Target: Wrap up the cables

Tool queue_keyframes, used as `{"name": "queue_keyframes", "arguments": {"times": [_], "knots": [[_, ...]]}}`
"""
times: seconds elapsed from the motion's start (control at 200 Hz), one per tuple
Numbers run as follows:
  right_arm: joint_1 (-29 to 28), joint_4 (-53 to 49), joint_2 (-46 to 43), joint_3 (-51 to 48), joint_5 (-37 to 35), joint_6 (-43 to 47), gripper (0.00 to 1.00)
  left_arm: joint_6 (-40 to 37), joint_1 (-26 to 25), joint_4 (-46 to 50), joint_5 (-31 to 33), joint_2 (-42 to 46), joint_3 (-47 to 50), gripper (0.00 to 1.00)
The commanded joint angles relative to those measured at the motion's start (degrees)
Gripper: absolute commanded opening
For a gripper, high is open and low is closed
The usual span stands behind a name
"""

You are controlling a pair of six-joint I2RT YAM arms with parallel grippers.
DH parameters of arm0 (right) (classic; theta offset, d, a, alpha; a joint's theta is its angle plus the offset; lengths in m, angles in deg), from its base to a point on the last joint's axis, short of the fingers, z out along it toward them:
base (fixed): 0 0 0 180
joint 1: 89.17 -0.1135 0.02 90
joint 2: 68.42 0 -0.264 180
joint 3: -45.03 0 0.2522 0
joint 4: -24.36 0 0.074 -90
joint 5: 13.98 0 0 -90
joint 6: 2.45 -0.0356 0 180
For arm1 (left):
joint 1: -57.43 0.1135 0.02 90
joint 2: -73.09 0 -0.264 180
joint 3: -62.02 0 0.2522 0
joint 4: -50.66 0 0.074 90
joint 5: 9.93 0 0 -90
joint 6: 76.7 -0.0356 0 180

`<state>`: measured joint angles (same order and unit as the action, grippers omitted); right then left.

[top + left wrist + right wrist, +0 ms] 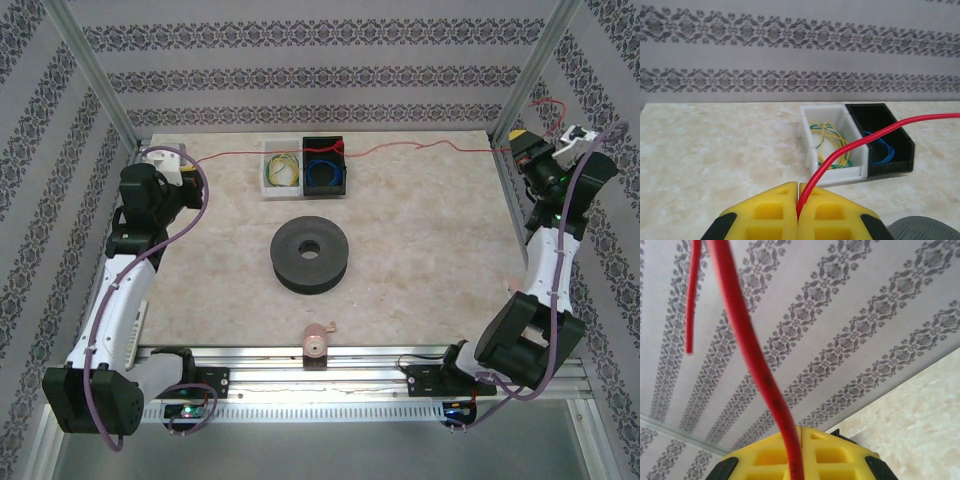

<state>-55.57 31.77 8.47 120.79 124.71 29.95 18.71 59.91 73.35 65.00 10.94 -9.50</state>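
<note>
Strung across the far side of the pale marbled worktop [430, 260]: thin red flexible wire [420, 148], clamped at its left end in the left gripper [798, 192] and near its right end in the right gripper [801, 435]. Nothing wound yet on the dark grey round spool [311, 254] at centre; seemingly all the wrapping left to do.

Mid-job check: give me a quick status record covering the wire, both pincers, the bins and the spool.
red wire: strung across the far side of the table between both pincers, passing over both bins
left pincer: shut on red wire, far left
right pincer: shut on red wire, far right
white bin: holds yellow-green wire
black bin: holds blue wire, set against white bin
spool: black, mid-table, no wire on it
</note>
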Motion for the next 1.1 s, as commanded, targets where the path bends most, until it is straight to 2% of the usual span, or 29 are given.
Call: {"name": "queue_keyframes", "arguments": {"times": [0.0,0.11,0.165,0.305,0.375,0.555,0.724,0.914,0.999,1.094], "knots": [[2.97,3.88,0.72,-0.62,-2.68,-1.77,0.0,2.52,3.54,1.93,5.96,1.36,-1.8,0.0],[2.77,4.64,1.46,0.31,-1.32,-3.33,0.0,2.13,4.64,0.37,5.81,1.0,-2.61,0.0],[0.96,5.2,2.43,1.2,0.47,-4.29,0.0,1.56,4.65,-1.95,2.91,0.48,-3.13,0.0],[-10.32,2.02,4.37,3.69,1.7,-2.0,0.0,3.33,3.12,-9.9,-6.82,-3.84,-6.03,0.0],[-16.41,1.59,5.25,3.96,1.2,-1.7,0.0,1.49,-0.27,-11.04,-7.94,-7.08,-9.44,0.0],[-26.45,4.57,7.54,5.01,2.03,-5.72,0.0,-4.87,-7.84,-15.1,-11.1,-15.01,-16.59,0.0],[-33.15,7.58,8.18,6.76,4.72,-9.79,0.0,-6.07,-9.41,-19.55,-13.98,-21.01,-19.26,0.0],[-36.94,9.77,8.18,8.62,6.05,-11.75,0.0,-5.06,-9.73,-20.52,-13.7,-26.27,-20.84,0.0],[-35.0,10.13,7.05,9.49,5.35,-11.65,0.0,-5.68,-9.73,-20.48,-10.79,-27.22,-20.13,0.0],[-30.04,10.38,6.07,11.97,5.7,-13.06,0.0,-6.59,-8.67,-17.28,-6.99,-27.93,-20.45,0.0]]}}
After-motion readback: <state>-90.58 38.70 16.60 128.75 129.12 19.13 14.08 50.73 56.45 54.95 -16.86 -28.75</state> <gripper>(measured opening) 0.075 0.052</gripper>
